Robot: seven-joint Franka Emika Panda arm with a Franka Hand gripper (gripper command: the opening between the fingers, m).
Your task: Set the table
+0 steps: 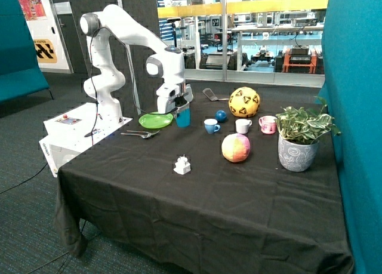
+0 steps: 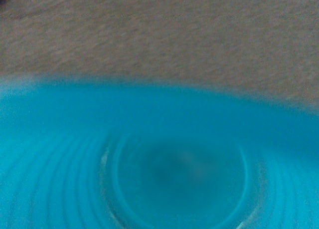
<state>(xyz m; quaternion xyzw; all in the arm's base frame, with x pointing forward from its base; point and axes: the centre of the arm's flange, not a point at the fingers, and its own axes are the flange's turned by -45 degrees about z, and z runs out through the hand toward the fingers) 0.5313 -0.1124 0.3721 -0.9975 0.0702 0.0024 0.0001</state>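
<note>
Outside view: the table (image 1: 197, 196), draped in a creased black cloth, fills the centre and lower part of the frame. The white arm reaches down from the upper left, and its gripper (image 1: 181, 108) is positioned at the top of a blue cup (image 1: 183, 117) left of centre. Whether the claw is clenched on the cup or released cannot be told, since the fingers are masked by the cup and the wrist housing. A green plate (image 1: 155, 120) lies just beside the cup on its left, with cutlery (image 1: 141, 134) in front of the plate. To the right of the cup are set a small blue-and-white cup (image 1: 210, 126), a dark blue ball (image 1: 221, 115), a white mug (image 1: 242, 126), a pink mug (image 1: 268, 125) and a yellow ball (image 1: 244, 102). A spatula (image 1: 210, 95) lies behind. A pink-yellow ball (image 1: 236, 147), a potted plant (image 1: 298, 144) and a small white object (image 1: 182, 165) stand nearer the front.

Wrist view: the lower part of the frame is filled by the blue cup's (image 2: 174, 174) interior. Table cloth (image 2: 159, 34) is seen across the upper part.
</note>
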